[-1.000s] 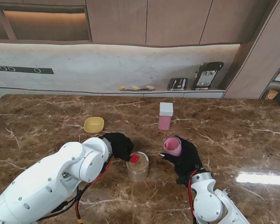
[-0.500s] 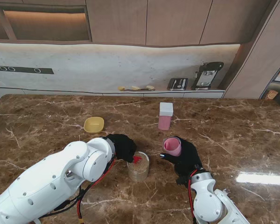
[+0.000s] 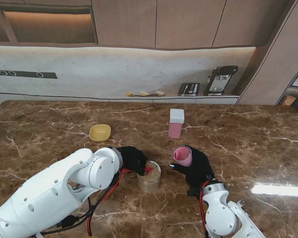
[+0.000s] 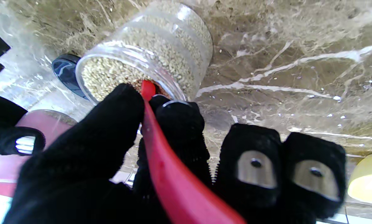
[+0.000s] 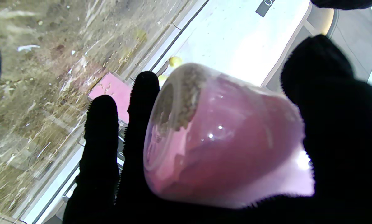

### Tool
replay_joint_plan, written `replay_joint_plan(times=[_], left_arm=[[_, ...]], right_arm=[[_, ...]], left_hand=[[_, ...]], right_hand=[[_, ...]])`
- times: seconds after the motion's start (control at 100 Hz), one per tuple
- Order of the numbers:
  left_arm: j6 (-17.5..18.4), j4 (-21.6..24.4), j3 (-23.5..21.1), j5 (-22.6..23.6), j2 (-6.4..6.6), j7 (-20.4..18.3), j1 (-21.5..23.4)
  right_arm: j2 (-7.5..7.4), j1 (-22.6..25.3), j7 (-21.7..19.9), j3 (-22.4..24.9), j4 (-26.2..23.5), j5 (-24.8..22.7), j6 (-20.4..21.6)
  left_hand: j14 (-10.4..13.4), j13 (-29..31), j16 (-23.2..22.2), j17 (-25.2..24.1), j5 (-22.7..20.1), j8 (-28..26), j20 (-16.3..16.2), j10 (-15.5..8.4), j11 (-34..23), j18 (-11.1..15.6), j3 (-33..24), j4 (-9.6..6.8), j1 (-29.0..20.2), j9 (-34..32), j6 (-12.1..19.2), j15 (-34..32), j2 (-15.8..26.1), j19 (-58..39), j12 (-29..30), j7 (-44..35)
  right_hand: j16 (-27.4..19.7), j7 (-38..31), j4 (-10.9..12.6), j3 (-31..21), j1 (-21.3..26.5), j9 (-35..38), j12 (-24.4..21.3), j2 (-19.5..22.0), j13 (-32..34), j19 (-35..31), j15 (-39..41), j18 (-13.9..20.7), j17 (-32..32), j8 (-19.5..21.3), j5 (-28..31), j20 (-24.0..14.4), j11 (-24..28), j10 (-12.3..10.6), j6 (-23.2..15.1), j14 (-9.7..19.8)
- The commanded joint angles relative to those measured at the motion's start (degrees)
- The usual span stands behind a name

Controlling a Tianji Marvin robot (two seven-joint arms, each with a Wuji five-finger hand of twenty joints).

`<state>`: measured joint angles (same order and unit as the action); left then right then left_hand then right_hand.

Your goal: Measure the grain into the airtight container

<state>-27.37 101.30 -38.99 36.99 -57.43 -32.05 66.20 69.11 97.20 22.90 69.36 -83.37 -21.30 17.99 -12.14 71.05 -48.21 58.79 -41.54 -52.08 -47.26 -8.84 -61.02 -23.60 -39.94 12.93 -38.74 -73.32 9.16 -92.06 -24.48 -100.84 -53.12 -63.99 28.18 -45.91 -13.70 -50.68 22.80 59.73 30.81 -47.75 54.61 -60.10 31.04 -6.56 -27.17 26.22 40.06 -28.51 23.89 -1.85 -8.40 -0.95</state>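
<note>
Red plastic scoop (image 4: pixel 161 155) in grain jar (image 3: pixel 149 177), pink cup (image 3: pixel 183 155) gripped

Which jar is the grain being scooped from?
On the brown marble counter, look at the near edge between the two black hands. The jar stands upright by the left hand, which dips a red scoop into it. It is clear and holds tan grain; the cup in the right hand is pink.
</note>
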Motion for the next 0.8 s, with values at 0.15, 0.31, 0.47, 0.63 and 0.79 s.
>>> replay_joint_plan(times=[0.15, 0.31, 0.47, 0.63, 0.79], left_arm=[[-1.1, -0.8, -0.9, -2.2, -0.20, 0.6, 1.3], [-1.6, -1.3, -1.0, -4.0, -0.39, 1.2, 1.5], [-2.8, -1.9, -1.0, -6.7, -0.62, 1.9, 1.5], [-3.9, -2.6, -1.0, -8.9, -0.89, 2.7, 1.7], [-4.8, -2.8, -1.8, -11.7, -1.18, 3.4, 2.5]], right_arm=[[0.07, 0.2, -1.0, -0.3, 0.2, 0.4, -0.6], [0.07, 0.2, -0.9, -0.4, 0.3, 0.4, -0.6], [0.08, 0.2, -1.0, -0.4, 0.3, 0.5, -0.7], [0.05, 0.1, -1.1, -0.5, 0.3, 0.5, -0.6], [0.05, 0.1, -1.2, -0.5, 0.4, 0.5, -0.6]], left_hand=[[1.0, 1.7, 0.5, 2.6, -1.3, 0.6, 0.7, -1.3, -1.6, 1.2, -3.0, -0.72, -3.6, -4.4, 2.9, -5.1, 1.0, -9.3, 0.2, -0.5], [1.0, 1.7, 0.5, 2.6, -1.2, 0.5, 0.7, -1.3, -1.6, 1.1, -2.7, -0.79, -3.8, -4.4, 2.7, -5.1, 1.1, -9.4, 0.2, -0.5], [1.0, 1.7, 0.5, 2.5, -1.1, 0.5, 0.8, -1.3, -1.6, 0.9, -2.3, -0.83, -4.2, -4.4, 2.6, -5.1, 1.4, -9.3, 0.1, -0.5], [0.4, 1.6, 0.5, 2.5, -0.9, 0.5, 0.8, -1.1, -1.5, 0.5, -2.0, -0.83, -3.9, -4.4, 2.5, -4.9, 1.5, -9.2, 0.1, -0.5], [0.4, 1.7, 0.4, 2.5, -0.8, 0.5, 0.8, -0.9, -1.3, 0.2, -1.7, -0.76, -4.3, -4.4, 2.3, -4.9, 1.7, -9.0, 0.0, -0.5]], right_hand=[[0.8, -0.6, -2.1, -8.1, 2.2, -0.1, -0.9, 12.1, -0.6, -0.1, 0.1, 0.4, 0.3, -0.1, 3.2, -0.4, -0.1, -1.8, -4.9, 0.9], [0.8, -0.6, -2.1, -8.1, 2.2, -0.1, -0.9, 12.1, -0.6, -0.1, 0.1, 0.4, 0.3, -0.1, 3.2, -0.4, -0.1, -1.7, -5.0, 0.8], [0.8, -0.7, -2.1, -8.2, 2.3, -0.1, -0.9, 12.0, -0.6, -0.1, 0.1, 0.4, 0.2, -0.1, 3.2, -0.4, -0.1, -1.6, -5.0, 0.8], [0.8, -0.7, -2.1, -8.2, 2.3, -0.1, -0.9, 12.1, -0.6, -0.1, 0.1, 0.4, 0.3, -0.1, 3.2, -0.4, -0.1, -1.6, -4.9, 0.8], [0.8, -0.7, -2.1, -8.2, 2.2, -0.1, -0.9, 12.1, -0.6, -0.1, 0.1, 0.4, 0.2, -0.1, 3.2, -0.4, -0.2, -1.6, -4.9, 0.8]])
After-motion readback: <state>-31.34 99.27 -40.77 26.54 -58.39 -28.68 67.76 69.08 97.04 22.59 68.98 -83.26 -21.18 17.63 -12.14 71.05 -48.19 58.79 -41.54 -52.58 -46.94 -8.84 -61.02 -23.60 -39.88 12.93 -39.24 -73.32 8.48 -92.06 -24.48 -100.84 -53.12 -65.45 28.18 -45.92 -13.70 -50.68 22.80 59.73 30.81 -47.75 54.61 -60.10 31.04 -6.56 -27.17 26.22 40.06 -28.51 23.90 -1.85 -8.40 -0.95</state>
